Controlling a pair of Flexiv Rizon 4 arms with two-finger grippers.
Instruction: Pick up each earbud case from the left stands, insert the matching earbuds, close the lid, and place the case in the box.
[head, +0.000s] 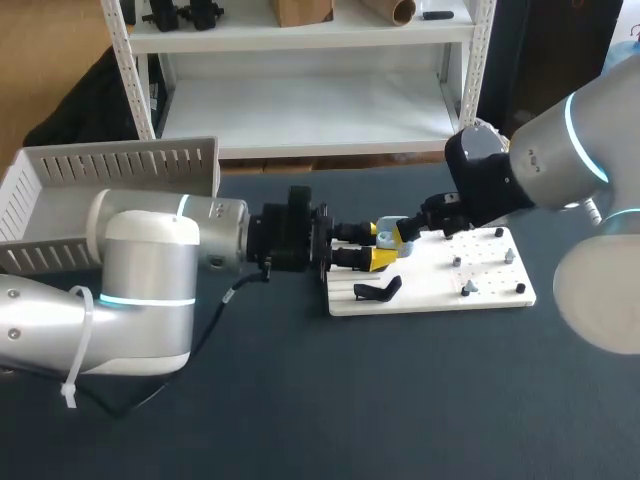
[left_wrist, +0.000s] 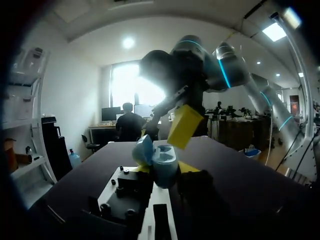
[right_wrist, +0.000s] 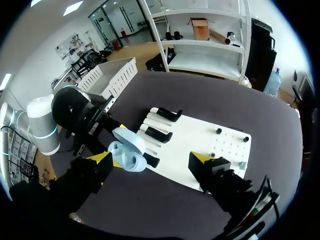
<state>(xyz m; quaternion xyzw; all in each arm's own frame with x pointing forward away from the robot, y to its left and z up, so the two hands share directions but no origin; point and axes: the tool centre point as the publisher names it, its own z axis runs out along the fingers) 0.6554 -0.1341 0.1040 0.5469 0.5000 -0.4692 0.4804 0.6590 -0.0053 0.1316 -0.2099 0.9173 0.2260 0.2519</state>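
Note:
A light-blue earbud case (head: 392, 224) with its lid up hangs over the left end of the white board (head: 430, 290). My left gripper (head: 384, 246) is shut on it from two sides. In the left wrist view the open case (left_wrist: 159, 161) sits between that gripper's (left_wrist: 165, 171) yellow tips. My right gripper (head: 416, 230) stands open just right of the case. In the right wrist view its wide-spread fingers (right_wrist: 152, 162) straddle the case (right_wrist: 127, 152) without touching it. The white slatted box (head: 110, 175) stands at the far left.
Black stands (right_wrist: 159, 134) stand on the white board's (right_wrist: 200, 150) left part, one of them (head: 378, 290) near its front edge. Small grey pieces (head: 468, 288) sit on pegs at its right end. The box (right_wrist: 112, 77) is behind my left arm.

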